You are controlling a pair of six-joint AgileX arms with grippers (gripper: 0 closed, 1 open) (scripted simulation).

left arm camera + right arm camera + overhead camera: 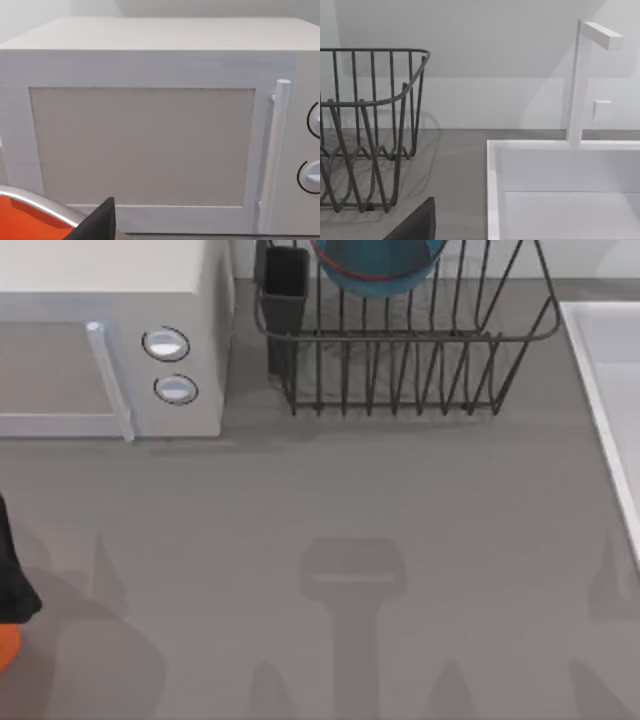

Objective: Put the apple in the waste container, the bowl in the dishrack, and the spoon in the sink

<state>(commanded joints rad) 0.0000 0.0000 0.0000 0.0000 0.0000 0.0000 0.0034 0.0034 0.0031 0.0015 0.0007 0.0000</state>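
1. Bowl (378,265) sat in the dishrack (400,360) at the table's far edge, leaning among the tines; judged that part of the task done.
2. Apple and spoon could not be placed from these views. An orange container (6,645) with a grey metal rim lay at the table's left edge, partly cut off; probably the waste container, contents hidden.
3. Sink (605,370) ran along the right edge, its rim just beside the rack; the right wrist view showed the basin's far wall and a white tap (585,75) behind it. The basin floor in view looked bare.
4. Microwave (110,340) stood left of the rack, door shut, two knobs facing the table.
5. Dark arm part (12,570) hung at the left edge above the orange container. State of the jaws on either arm: cannot tell.
6. Middle of the table carried nothing in the way; only shadows.
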